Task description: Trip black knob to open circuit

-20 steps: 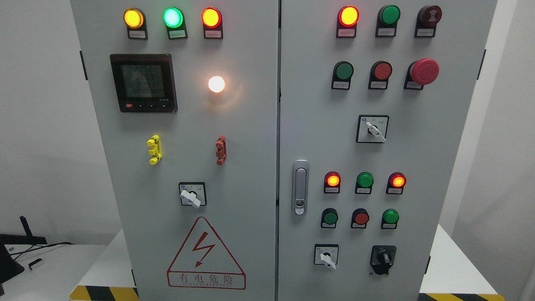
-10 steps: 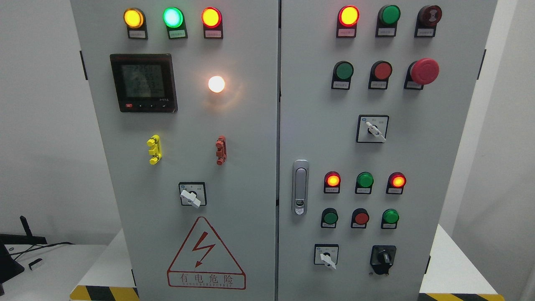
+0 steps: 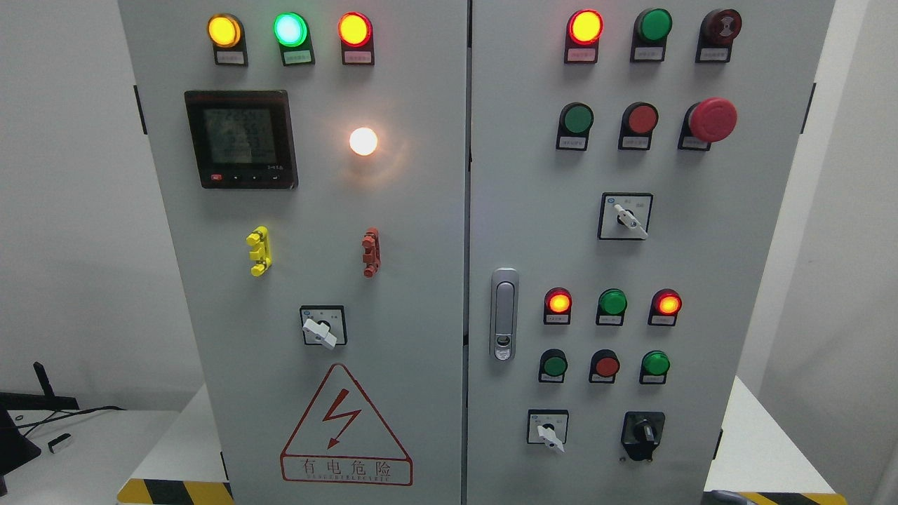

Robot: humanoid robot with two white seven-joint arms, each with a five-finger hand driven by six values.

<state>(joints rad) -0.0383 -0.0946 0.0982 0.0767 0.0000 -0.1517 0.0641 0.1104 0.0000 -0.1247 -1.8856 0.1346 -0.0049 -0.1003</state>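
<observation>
A grey electrical cabinet [image 3: 393, 231] with two doors fills the head view, seen straight on. The black knob [image 3: 642, 431], the thing to be tripped, sits near the bottom of the right-hand door, low and to the right of the silver door latch [image 3: 504, 314]. Its handle appears to point straight up and down, with nothing touching it.

Left of the black knob, on the same row, is a small white selector switch [image 3: 549, 429]. Above the black knob are three round push buttons and, higher, three indicator lamps; the two outer lamps glow red [image 3: 558, 301] [image 3: 667, 303]. Far above, a large red mushroom stop button [image 3: 711, 119] stands out from the door.

One thing has changed in the last half second. A small grey rounded shape [image 3: 726, 498] has appeared at the very bottom edge of the picture, below and to the right of the black knob, over the striped edge of the bench [image 3: 779, 463]. It is probably the tip of the robot's right arm or hand rising into view, but too little shows to be sure, and whether its fingers are spread or curled cannot be told. The left hand is out of sight.

So the reach seems only just begun. The lamps are lit as before, suggesting the circuit is not yet open.
</observation>
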